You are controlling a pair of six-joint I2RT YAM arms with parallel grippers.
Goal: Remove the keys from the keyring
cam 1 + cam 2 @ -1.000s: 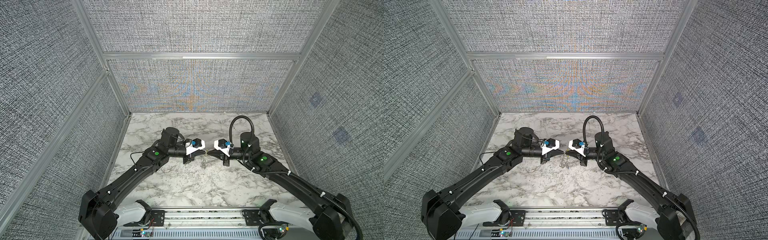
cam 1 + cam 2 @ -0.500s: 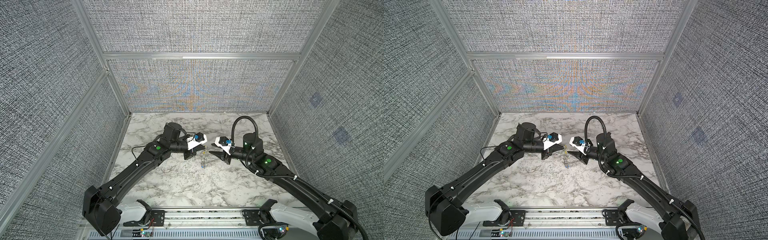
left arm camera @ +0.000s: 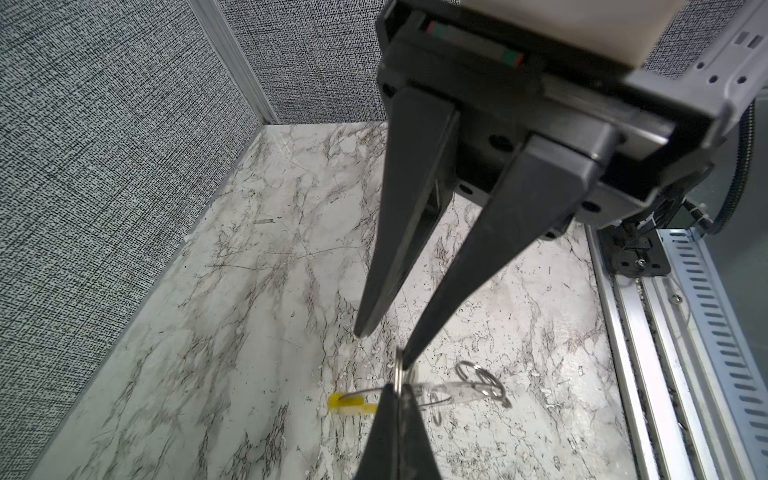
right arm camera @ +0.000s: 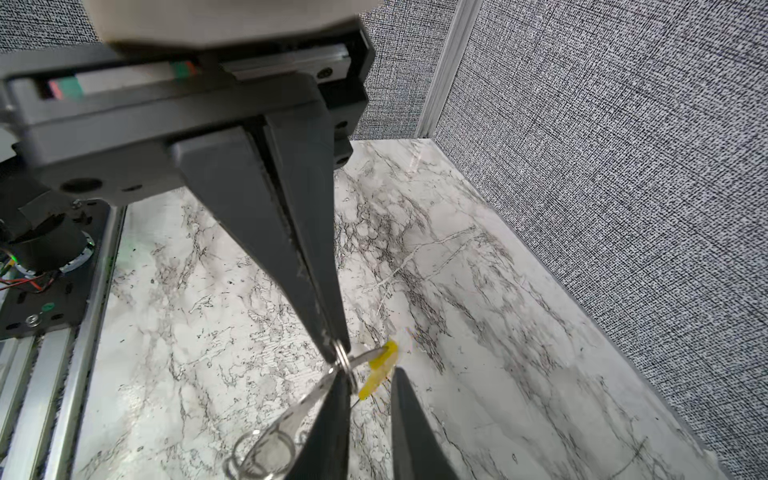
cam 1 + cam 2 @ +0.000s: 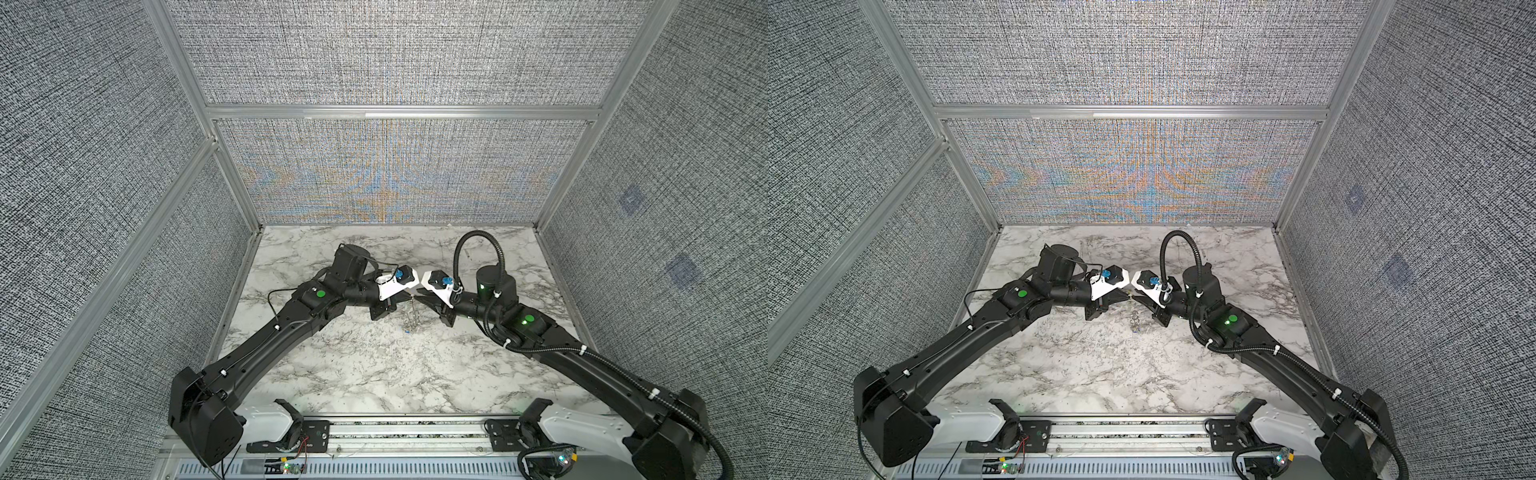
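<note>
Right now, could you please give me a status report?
Left hand shut on keyring. Right hand open by yellow sleeve. Keys hang on ring. Nothing blocking.

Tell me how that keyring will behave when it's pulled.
The keyring is thin metal wire, so probably light and stiff, keeping its shape. The keys dangle loosely from it, so they will likely swing when moved. Pinched only at its bare rim, it may pivot or slip.
</note>
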